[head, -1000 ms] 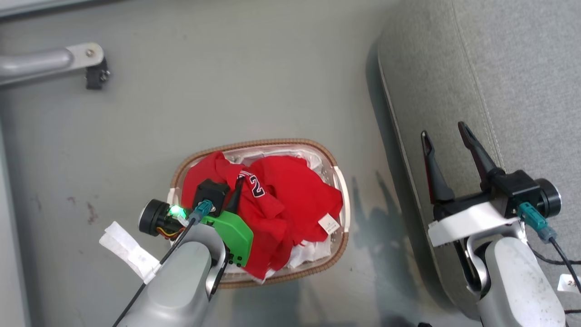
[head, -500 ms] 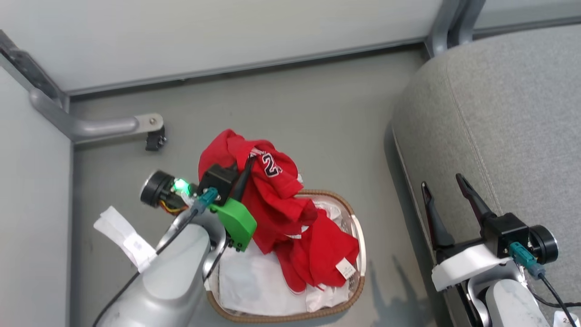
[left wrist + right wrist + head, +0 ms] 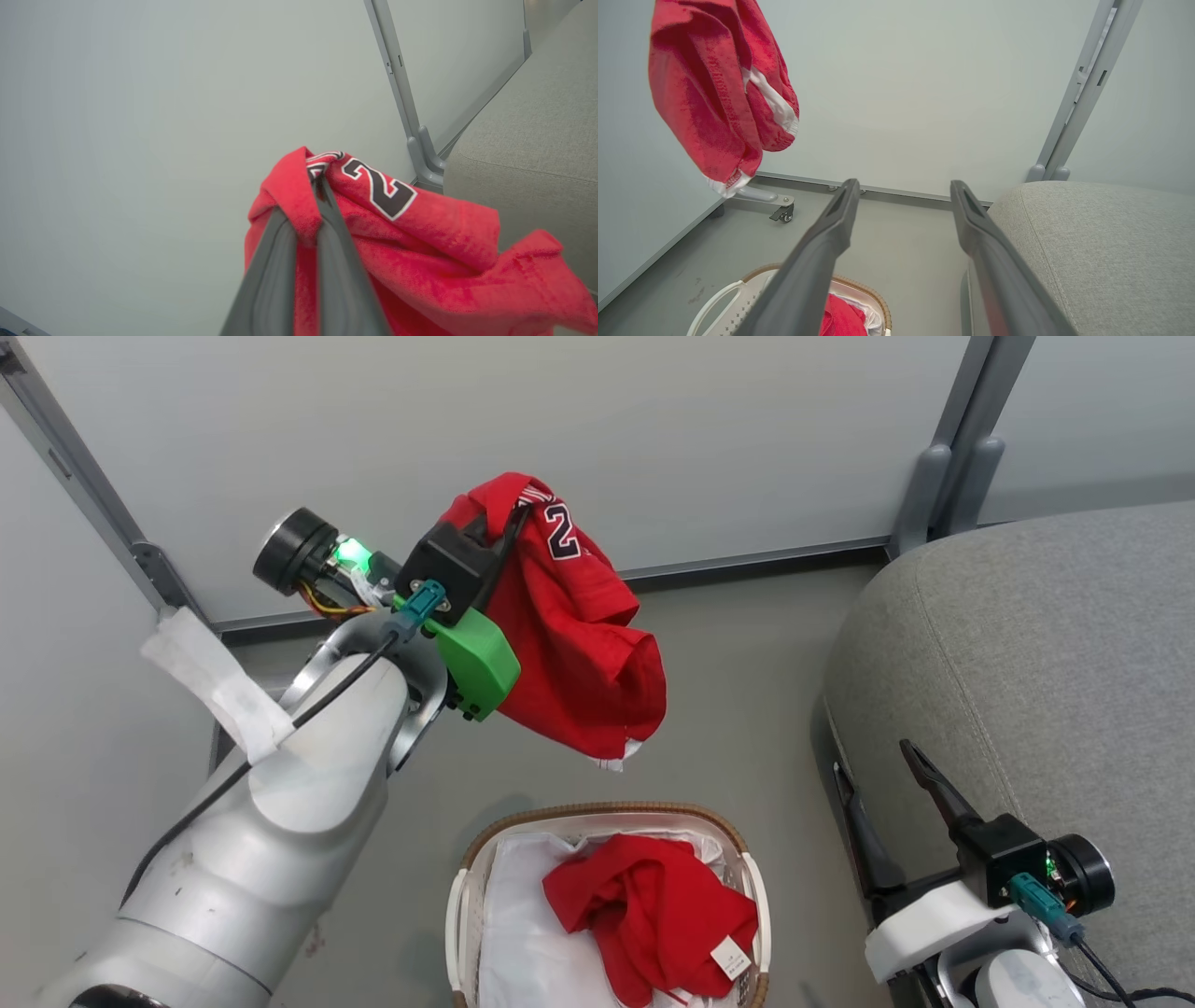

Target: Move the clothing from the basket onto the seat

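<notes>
Lifted since 0.5 s ago: jersey (image 3: 579, 644) now hangs clear above basket (image 3: 597, 809), held high w/ left gripper (image 3: 512, 518) pinching a fold near the number 2. Other red garment (image 3: 653, 905) lies in basket on white sheet (image 3: 523, 915). Right gripper (image 3: 871, 756) sits spread & empty beside seat (image 3: 1046, 663). Pick looks done; next is prob. right gripper taking hold of jersey, then left releasing.

two red garments (image 3: 569, 635) (image 3: 653, 915), one basket (image 3: 597, 810), one seat (image 3: 1027, 663), two claws (image 3: 515, 518) (image 3: 870, 758)
</notes>
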`<state>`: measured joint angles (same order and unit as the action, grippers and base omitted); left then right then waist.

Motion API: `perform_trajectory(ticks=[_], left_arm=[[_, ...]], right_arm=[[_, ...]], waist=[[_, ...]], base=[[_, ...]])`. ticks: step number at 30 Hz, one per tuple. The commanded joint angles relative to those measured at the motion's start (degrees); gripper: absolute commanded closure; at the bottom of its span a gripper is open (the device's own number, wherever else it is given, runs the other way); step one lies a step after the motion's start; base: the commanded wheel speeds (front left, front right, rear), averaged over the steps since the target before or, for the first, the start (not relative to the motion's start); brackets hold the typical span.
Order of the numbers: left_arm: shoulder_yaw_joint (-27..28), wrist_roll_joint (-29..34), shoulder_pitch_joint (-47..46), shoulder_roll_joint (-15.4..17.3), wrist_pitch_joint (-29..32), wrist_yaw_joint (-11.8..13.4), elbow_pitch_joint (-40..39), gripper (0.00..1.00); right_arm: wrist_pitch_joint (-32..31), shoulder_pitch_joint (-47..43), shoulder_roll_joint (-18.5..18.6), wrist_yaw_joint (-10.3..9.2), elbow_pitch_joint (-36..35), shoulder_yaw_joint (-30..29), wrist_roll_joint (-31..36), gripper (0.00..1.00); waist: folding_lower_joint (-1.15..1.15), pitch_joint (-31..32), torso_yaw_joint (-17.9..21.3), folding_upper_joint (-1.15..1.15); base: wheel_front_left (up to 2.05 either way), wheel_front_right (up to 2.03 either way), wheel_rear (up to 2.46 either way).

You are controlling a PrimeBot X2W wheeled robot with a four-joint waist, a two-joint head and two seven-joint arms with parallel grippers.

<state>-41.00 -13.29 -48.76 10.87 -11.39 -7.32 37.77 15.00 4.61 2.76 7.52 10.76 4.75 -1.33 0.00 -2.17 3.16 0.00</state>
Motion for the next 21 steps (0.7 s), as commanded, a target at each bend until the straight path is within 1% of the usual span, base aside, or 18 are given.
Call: perform_trajectory(ticks=[1, 5, 8, 11, 14, 21], left_arm=[[-0.70, -0.60, -1.62, 0.70, 0.58, -0.22, -0.62, 1.00], [-2.38, -2.30, -4.82, 1.69, 2.00, -0.16, -2.39, 1.00], [-3.17, -3.10, -6.55, 1.81, 2.78, -0.17, -3.21, 1.00], [-3.94, -3.77, -7.89, 1.39, 3.21, -0.18, -3.58, 1.00], [-4.59, -4.36, -8.86, 0.86, 3.45, -0.18, -3.88, 1.00], [-6.56, -5.44, -10.03, -0.51, 4.17, -0.18, -4.49, 1.00]], right_arm=[[0.28, -0.75, 0.23, -0.06, -0.11, 0.33, 0.36, 0.00], [0.28, -0.31, 0.24, -0.06, -0.29, 1.52, 0.30, 0.00], [0.28, 0.21, 0.22, -0.06, -0.75, 2.96, -0.15, 0.00], [0.28, 0.74, 0.21, -0.06, -1.19, 5.02, -0.54, 0.00], [0.28, 1.25, 0.22, -0.06, -0.65, 8.82, -0.21, 0.00], [0.28, 4.99, 0.23, -0.07, 0.20, 13.39, -0.92, 0.00]], waist=[[0.00, 1.26, -0.32, 0.00], [0.00, 1.59, -0.28, 0.00], [0.00, 1.77, -0.33, 0.00], [0.00, 1.92, -0.30, 0.00], [0.00, 2.09, -0.24, 0.00], [0.00, 2.21, -1.00, 0.00]], base=[[0.00, 0.00, 0.00], [0.00, 0.00, 0.00], [0.00, 0.00, 0.00], [0.00, 0.00, 0.00], [0.00, 0.00, 0.00], [0.00, 0.00, 0.00]])
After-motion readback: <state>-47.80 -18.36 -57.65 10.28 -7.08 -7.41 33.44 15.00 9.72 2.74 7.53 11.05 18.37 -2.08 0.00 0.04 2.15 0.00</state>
